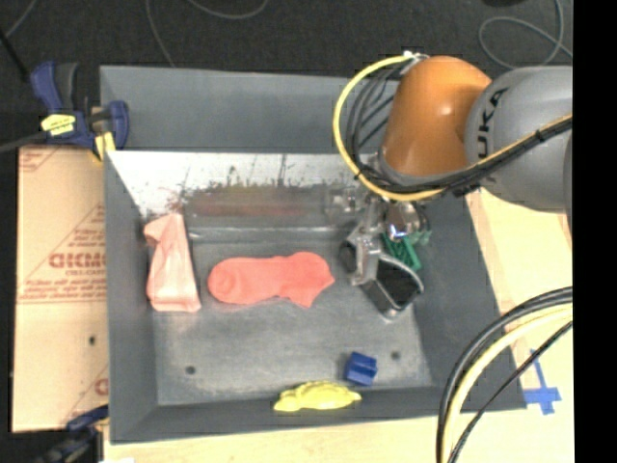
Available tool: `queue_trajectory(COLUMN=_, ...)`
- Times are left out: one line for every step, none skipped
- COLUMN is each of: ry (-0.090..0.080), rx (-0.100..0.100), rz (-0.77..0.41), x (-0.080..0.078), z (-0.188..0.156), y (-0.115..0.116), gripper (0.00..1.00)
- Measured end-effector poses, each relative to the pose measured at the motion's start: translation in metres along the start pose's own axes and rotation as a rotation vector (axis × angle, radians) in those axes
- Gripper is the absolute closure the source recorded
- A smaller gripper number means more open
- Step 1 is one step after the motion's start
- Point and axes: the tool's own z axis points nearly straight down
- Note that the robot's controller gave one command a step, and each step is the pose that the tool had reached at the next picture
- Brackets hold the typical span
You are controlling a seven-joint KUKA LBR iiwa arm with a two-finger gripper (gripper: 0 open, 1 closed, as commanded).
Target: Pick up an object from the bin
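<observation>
- bin point(289, 340): grey metal, matt floor, back wall scuffed and flecked with dark specks.
- pink cloth point(174, 263): soft matt fabric, creased.
- coral sock-like piece point(270, 280): matt cloth with a slightly fuzzy surface.
- blue block point(361, 367): smooth, looks like plastic.
- yellow piece point(316, 396): smooth with a faint sheen; material unclear.
- black item point(397, 287): glossy, catching light.
- orange cover point(429, 114): smooth, glossy plastic.
- gripper point(366, 258): bare silvery metal, shiny.

i watch through one camera set above the bin point(270, 340), looking down and tipped a little to one side, near enough that the bin takes most of my view, the arm point(525, 143) at its right.
</observation>
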Motion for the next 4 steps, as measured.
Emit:
queue_trajectory(ry=-0.018, rx=0.002, rz=0.196, x=0.0, z=0.007, y=0.023, gripper=0.0)
queue_trajectory(ry=-0.012, rx=0.002, rz=0.02, x=0.016, z=0.062, y=0.043, gripper=0.0)
queue_trajectory(ry=-0.005, rx=0.002, rz=-0.014, x=0.02, z=0.083, y=0.049, gripper=0.0)
queue_trajectory(ry=-0.013, rx=0.004, rz=-0.28, x=0.035, z=0.069, y=0.058, gripper=1.0)
